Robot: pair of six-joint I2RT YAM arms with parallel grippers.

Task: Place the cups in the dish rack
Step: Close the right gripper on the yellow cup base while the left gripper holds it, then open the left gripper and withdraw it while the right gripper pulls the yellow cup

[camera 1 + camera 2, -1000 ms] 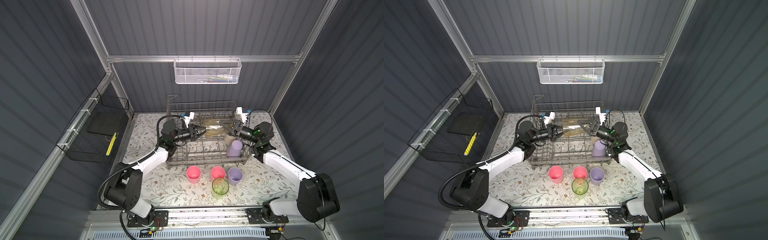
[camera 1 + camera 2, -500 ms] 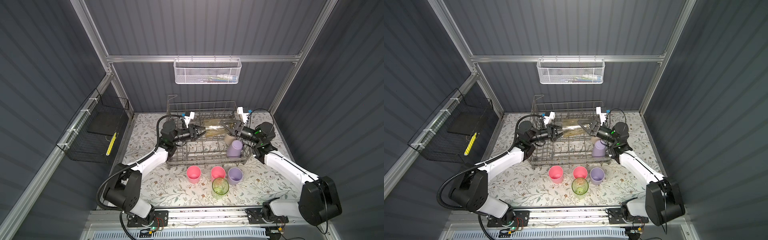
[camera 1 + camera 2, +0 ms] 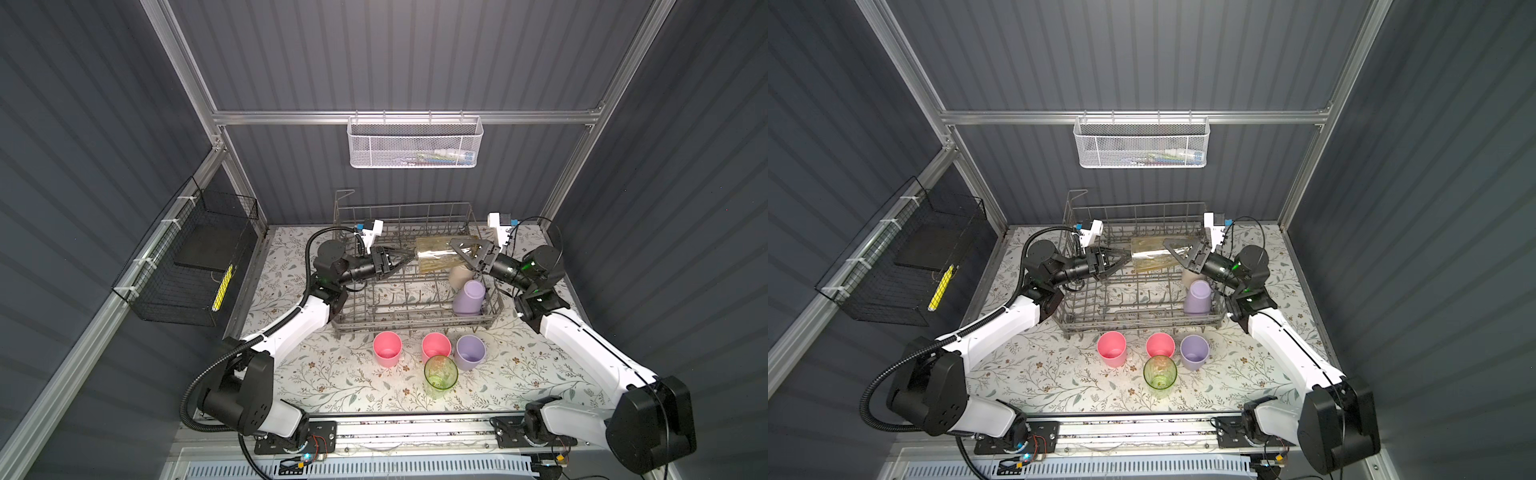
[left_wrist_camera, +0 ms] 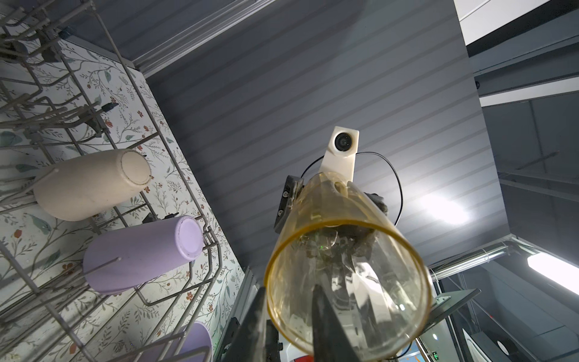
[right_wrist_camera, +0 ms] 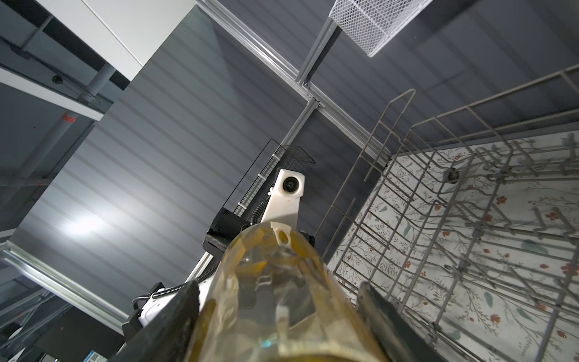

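A clear yellow cup (image 3: 436, 257) (image 3: 1150, 255) lies on its side in the air above the dish rack (image 3: 415, 328). My right gripper (image 3: 457, 251) (image 5: 279, 288) is shut on the yellow cup's (image 5: 275, 297) base end. My left gripper (image 3: 409, 257) (image 4: 288, 288) is open, one finger inside and one outside the yellow cup's (image 4: 344, 282) rim. A beige cup (image 3: 459, 276) and a lilac cup (image 3: 469, 297) lean on tines at the rack's right end. Two pink cups (image 3: 387, 349) (image 3: 435, 347), a lilac cup (image 3: 470, 352) and a clear green cup (image 3: 440, 376) stand upright on the table before the rack.
A white mesh basket (image 3: 415, 143) hangs on the back wall above the rack. A black wire basket (image 3: 191, 266) hangs on the left wall. The rack's tall sides (image 5: 438, 175) and tines rise close under both grippers. Grey walls close in the floral table.
My left gripper's fingers have parted from the yellow cup's rim, which they pinched before. The right gripper keeps its hold and the cup has moved a little to the right and up with it.
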